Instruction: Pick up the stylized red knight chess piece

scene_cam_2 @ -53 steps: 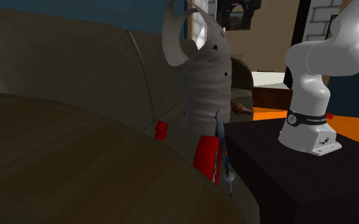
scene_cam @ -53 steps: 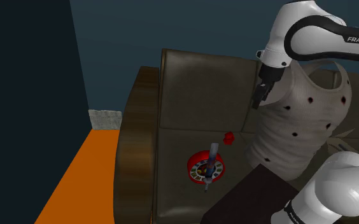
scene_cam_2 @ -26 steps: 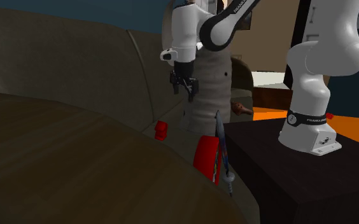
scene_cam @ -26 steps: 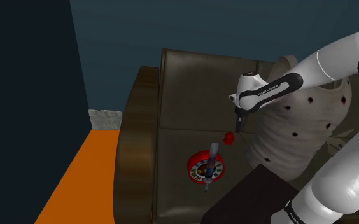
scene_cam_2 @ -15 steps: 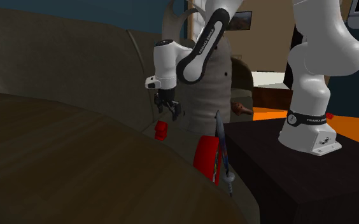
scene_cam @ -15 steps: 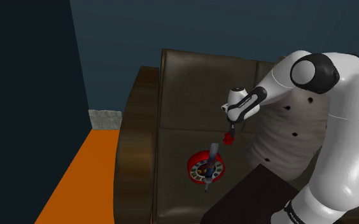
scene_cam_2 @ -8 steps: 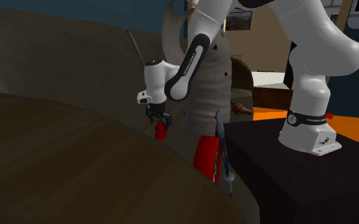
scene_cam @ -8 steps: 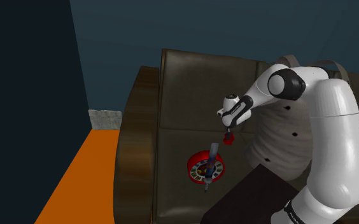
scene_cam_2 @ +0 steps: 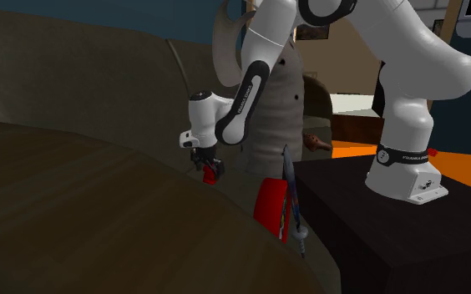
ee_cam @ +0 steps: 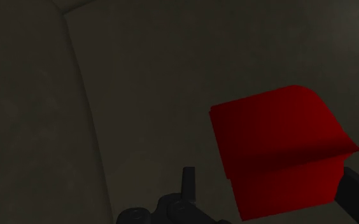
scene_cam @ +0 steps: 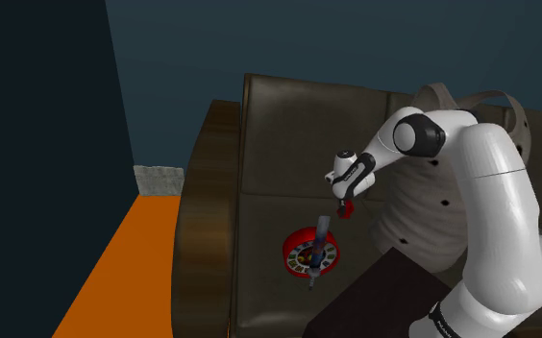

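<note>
Tool (ee_cam: 268, 172), apparently released, straddles the blocky red knight piece (ee_cam: 280, 146) (likely light, rigid) at the dark sofa seat's (scene_cam: 269, 230) back edge; pinch flat sides.

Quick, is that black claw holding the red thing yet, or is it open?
Black two-finger gripper: open, straddling the blocky red chess piece, not clasping it.

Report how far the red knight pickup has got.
Done: the gripper is down at the red knight on the sofa seat. In hand: the wrist view shows the fingers standing apart with the knight between them, nearer one finger and not clasped. Left: shutting on it and lifting, since the knight sits on the sofa seat.
</note>
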